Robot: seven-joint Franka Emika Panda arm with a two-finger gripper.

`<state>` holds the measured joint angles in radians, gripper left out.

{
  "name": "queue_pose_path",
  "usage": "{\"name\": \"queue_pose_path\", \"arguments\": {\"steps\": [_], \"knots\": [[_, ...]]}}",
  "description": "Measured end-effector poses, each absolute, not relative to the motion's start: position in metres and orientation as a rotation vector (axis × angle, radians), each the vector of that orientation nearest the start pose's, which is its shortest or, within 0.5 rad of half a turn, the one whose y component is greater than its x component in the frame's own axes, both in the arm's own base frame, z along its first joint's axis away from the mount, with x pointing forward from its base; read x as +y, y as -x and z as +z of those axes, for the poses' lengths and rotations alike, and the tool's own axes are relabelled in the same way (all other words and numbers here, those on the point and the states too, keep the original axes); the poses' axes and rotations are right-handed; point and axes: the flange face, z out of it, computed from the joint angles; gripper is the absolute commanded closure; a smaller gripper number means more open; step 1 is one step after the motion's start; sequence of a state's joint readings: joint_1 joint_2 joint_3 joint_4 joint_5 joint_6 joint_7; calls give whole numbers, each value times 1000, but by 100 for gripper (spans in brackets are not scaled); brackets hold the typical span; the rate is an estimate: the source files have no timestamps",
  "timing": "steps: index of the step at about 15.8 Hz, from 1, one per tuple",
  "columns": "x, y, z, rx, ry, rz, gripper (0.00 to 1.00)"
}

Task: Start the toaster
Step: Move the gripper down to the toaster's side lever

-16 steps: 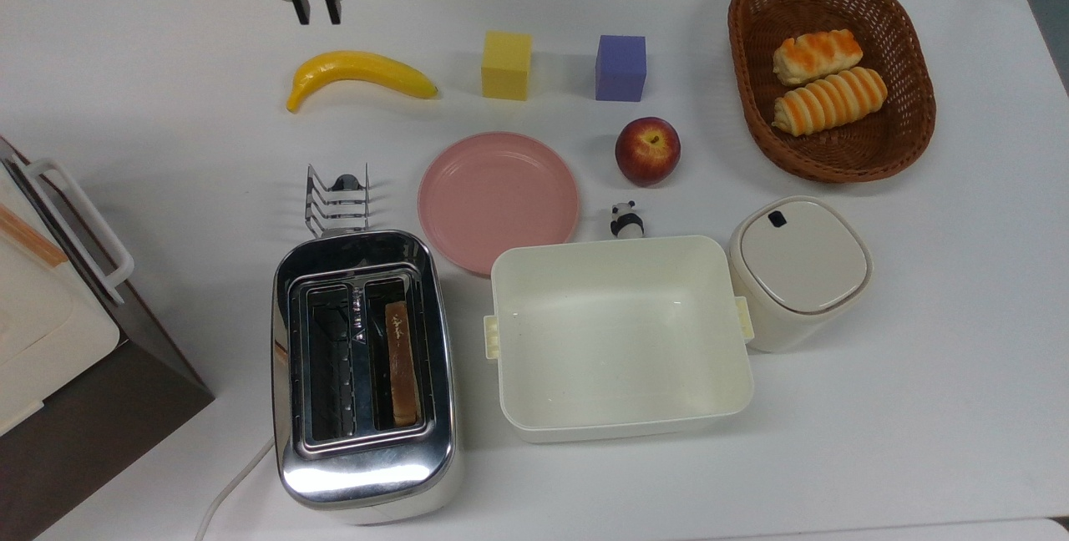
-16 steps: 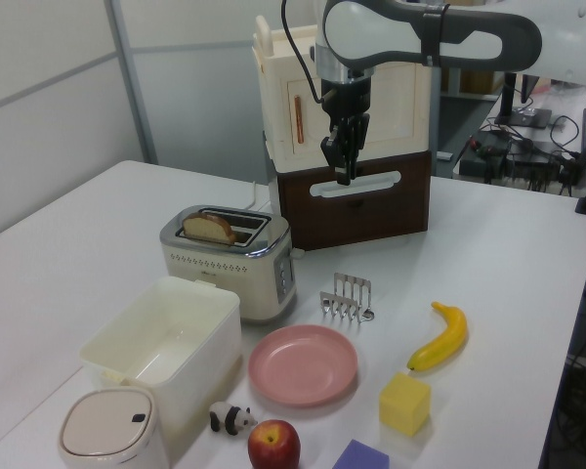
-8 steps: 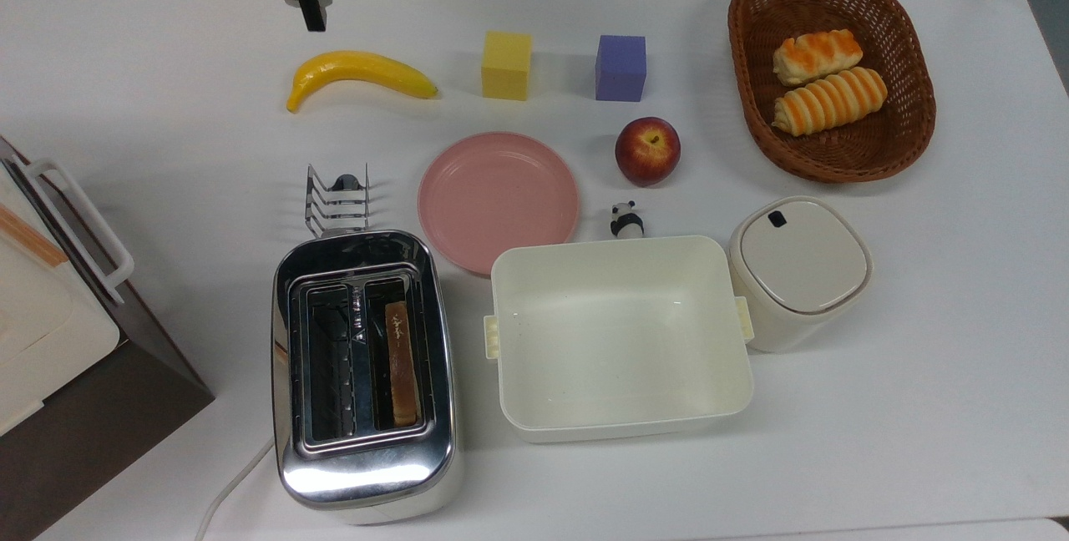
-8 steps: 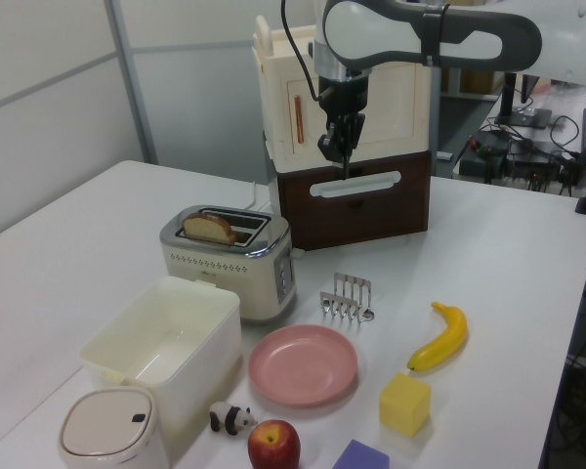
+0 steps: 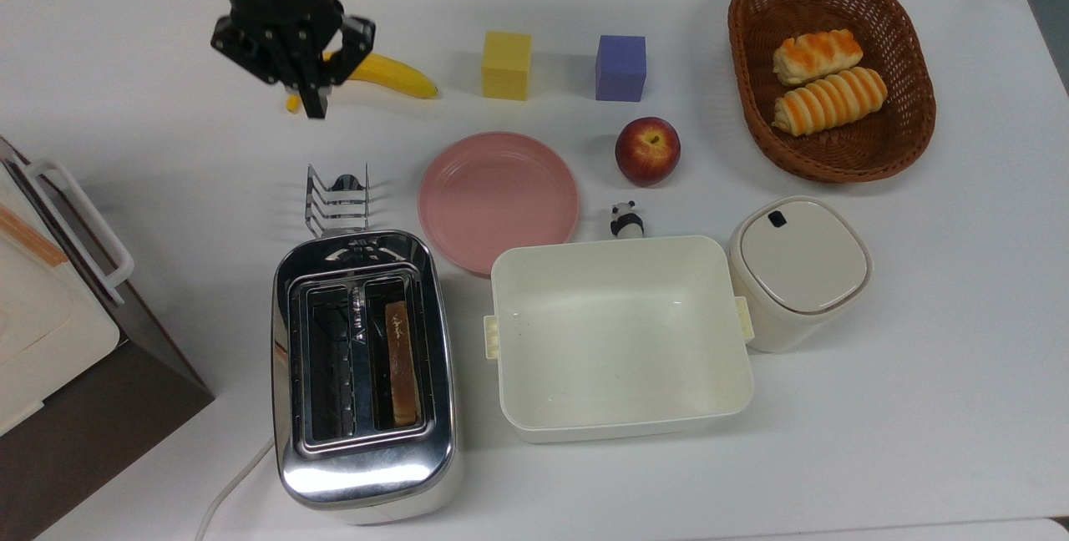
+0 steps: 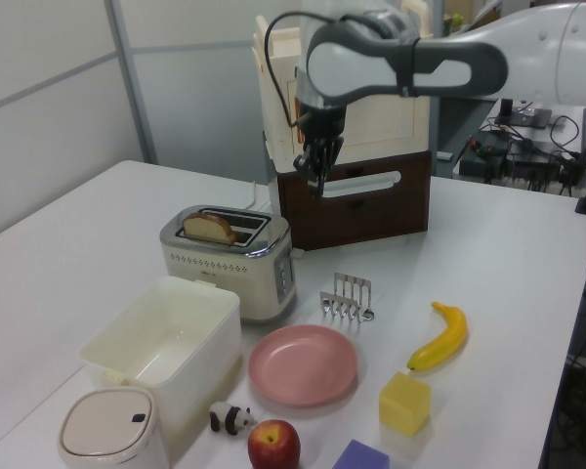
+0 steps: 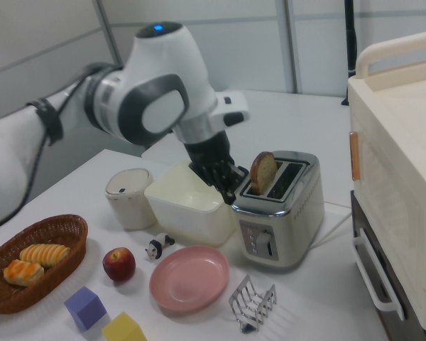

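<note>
One slice of bread (image 5: 402, 364) stands in the toaster (image 5: 364, 374), in the slot on the top view's right; the other slot is bare. We find the toaster at about seven o'clock on the table (image 5: 919, 374) in the top view: rounded chrome shell, cream base, white cord (image 5: 230, 491) trailing from its near corner.

The gripper (image 5: 315, 103) hangs in the air at about eleven o'clock in the top view, pointing straight down from a bent white and grey arm (image 6: 439, 63), its two black fingers pressed together on nothing. In the left view it hangs well above the toaster's control end.

At twelve o'clock from the toaster in the top view stands a small wire toast rack (image 5: 338, 200), thin and shiny. At three o'clock, just beside the toaster, sits a smooth cream tub (image 5: 618, 336), rectangular. A matte pink plate (image 5: 498, 197) lies at about one o'clock, and a glossy yellow banana (image 5: 388, 73) lies partly under the gripper.
</note>
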<state>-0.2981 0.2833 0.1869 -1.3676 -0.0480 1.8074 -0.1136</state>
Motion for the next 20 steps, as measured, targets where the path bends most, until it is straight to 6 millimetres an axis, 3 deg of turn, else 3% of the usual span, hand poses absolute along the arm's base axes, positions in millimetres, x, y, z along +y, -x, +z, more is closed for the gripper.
{"name": "queue_pose_path", "arguments": {"steps": [7,15,20], "knots": [[-103,-680,526,-8,3167,-259,100],[-108,-688,502,-26,3198,-235,100],[-110,-695,469,-52,3224,-179,100]]}}
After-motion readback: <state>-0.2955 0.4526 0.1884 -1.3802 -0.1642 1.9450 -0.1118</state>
